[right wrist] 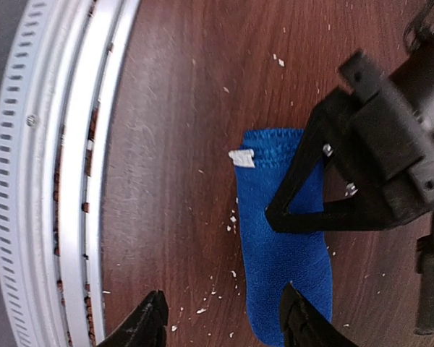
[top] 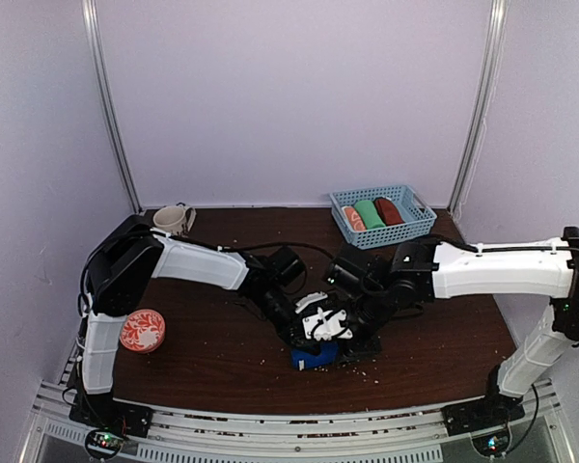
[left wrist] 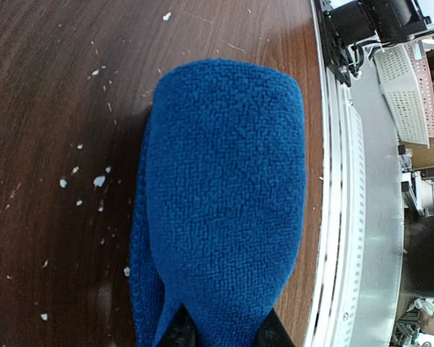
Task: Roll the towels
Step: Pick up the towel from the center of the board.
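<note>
Halfway, by the look: the rust-brown towel (top: 389, 209) is seen rolled in the basket (top: 420, 214) at 1 o'clock, while the blue towel (top: 314, 358), at 6 o'clock on the tabletop (top: 212, 338), is clamped, seemingly part-rolled, in the left pincer (left wrist: 226, 334), the right pincer (right wrist: 220, 325) spread apart.

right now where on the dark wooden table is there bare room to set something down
Bare wood along the back between the beige ceramic mug and the blue plastic basket, at front left between the red patterned bowl and the royal blue cloth towel, and front right. Crowded centre, where the left arm and right arm meet over that towel.
</note>
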